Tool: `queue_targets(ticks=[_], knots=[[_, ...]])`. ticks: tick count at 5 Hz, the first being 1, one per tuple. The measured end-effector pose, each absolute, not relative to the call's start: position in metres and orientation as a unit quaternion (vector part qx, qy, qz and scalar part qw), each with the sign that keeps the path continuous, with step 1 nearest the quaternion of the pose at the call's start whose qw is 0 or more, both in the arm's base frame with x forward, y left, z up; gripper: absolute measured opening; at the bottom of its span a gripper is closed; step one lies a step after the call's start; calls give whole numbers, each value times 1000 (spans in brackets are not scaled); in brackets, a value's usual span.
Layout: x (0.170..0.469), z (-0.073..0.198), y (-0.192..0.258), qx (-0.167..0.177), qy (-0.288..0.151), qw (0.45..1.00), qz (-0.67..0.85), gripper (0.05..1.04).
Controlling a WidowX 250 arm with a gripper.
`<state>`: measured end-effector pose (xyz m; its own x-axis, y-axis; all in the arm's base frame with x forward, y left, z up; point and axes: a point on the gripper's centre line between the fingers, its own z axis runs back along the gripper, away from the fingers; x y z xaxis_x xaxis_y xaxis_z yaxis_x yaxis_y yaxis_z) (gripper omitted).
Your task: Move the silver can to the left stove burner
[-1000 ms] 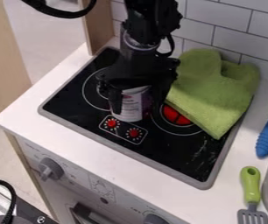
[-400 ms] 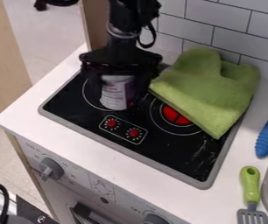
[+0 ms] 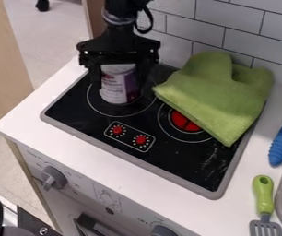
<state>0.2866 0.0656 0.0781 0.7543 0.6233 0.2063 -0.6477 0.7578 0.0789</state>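
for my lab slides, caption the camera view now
Tool around the silver can over the left burner, green cloth beside

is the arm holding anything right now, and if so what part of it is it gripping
Yes, the labeled can: the tool grips it by its sides, around the upper part, one finger on either side.
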Motion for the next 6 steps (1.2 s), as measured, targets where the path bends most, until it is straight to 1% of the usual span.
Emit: queue_targets(ticks=[1,2,3,4,5,6], knots=[[295,80,72,72,-84,928,355,998],[296,80,72,70,-85,930,351,998],[291,76,69,63,-79,935,341,998],[275,90,61,49,-70,942,326,998],[257,97,55,41,-57,953,295,998],[245,101,57,49,-45,967,245,998]])
